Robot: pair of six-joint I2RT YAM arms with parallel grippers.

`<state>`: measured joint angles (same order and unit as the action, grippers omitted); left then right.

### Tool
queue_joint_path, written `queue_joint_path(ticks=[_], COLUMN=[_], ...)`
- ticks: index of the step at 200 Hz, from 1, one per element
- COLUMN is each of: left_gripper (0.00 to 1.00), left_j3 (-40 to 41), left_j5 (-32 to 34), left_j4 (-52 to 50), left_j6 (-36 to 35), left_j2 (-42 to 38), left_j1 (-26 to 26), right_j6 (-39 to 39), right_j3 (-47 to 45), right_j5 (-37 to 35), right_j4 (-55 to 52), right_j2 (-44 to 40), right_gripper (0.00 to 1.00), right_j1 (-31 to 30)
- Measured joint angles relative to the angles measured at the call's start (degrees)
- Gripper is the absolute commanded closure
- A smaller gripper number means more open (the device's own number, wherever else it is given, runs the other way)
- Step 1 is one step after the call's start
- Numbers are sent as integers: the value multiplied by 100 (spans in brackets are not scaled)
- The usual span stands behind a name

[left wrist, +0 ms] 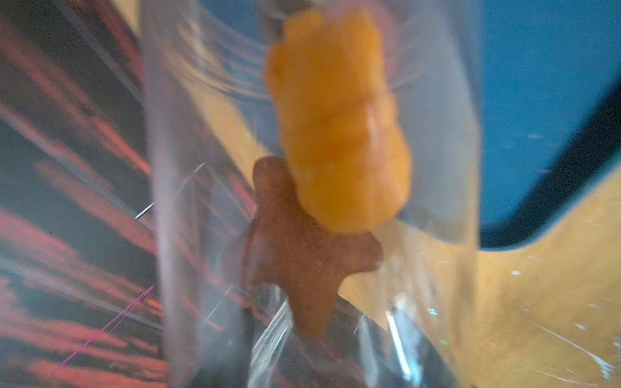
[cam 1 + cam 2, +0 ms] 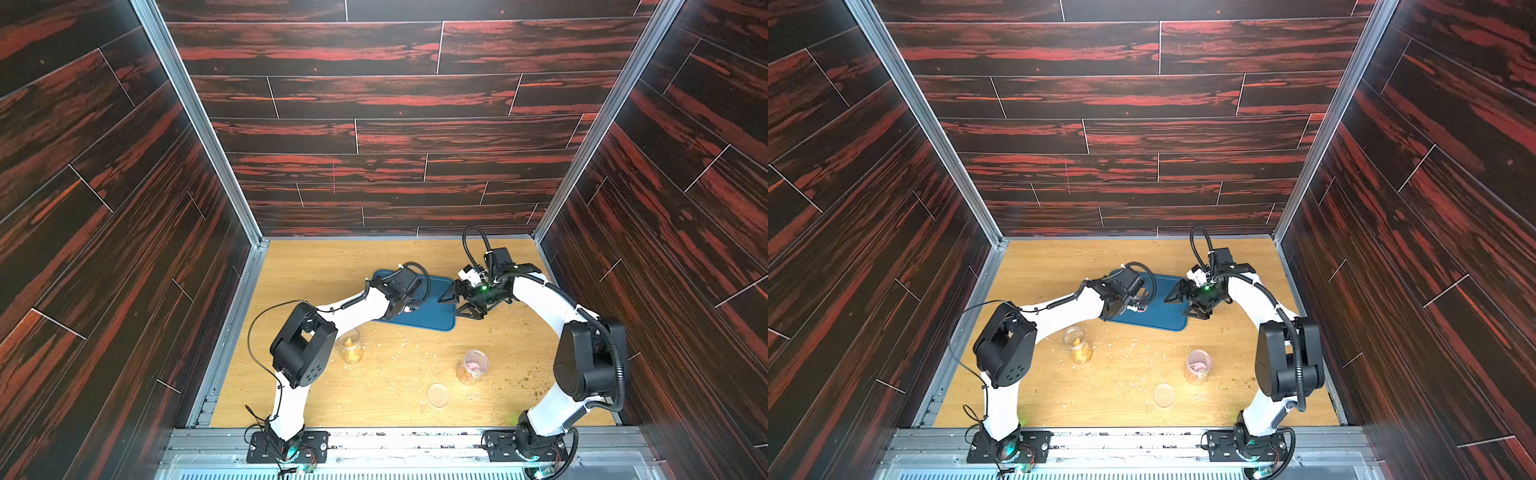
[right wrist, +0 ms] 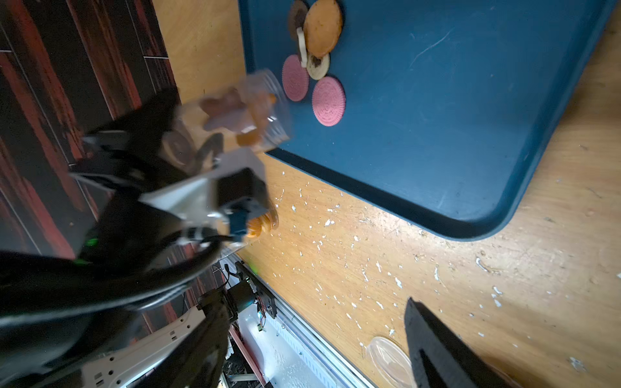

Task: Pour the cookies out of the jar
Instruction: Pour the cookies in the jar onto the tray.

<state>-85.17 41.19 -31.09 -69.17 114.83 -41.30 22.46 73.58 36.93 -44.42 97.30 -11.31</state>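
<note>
My two top views sit high above the front edge of the table (image 2: pixel 311 270). They look down and toward the back wall (image 2: pixel 374 124). They are far off, so I see the whole table, the left arm (image 2: pixel 353 309), the right arm (image 2: pixel 540 299) and the blue tray (image 2: pixel 436 318). Both show almost the same scene. My left wrist view is very close: a clear jar (image 1: pixel 437 151) fills it, with some tray and table behind. My right wrist view hangs nearer the table than the top views, looking down past the tray's corner toward the front edge. It shares the jar and tray with the left wrist view.
</note>
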Motion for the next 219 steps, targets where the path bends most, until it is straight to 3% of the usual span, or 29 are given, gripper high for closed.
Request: queue_joint_path(ticks=[75, 109, 149, 219], left_gripper=[100, 100, 100, 100], left_j3=[-269, 278, -603, -439], left_j5=[-24, 125, 68, -55], left_j4=[50, 22, -24, 94], left_j6=[109, 116, 299, 374], left_j2=[118, -127, 249, 282], left_j1=[-28, 125, 42, -72], right_j6=[0, -2, 0, -2], right_j3=[0, 0, 0, 7], right_j5=[-2, -7, -4, -11], right_j4=[-13, -31, -33, -46], right_j2=[0, 0, 0, 0], right_gripper=[15, 15, 15, 14], right_j1=[9, 7, 9, 9])
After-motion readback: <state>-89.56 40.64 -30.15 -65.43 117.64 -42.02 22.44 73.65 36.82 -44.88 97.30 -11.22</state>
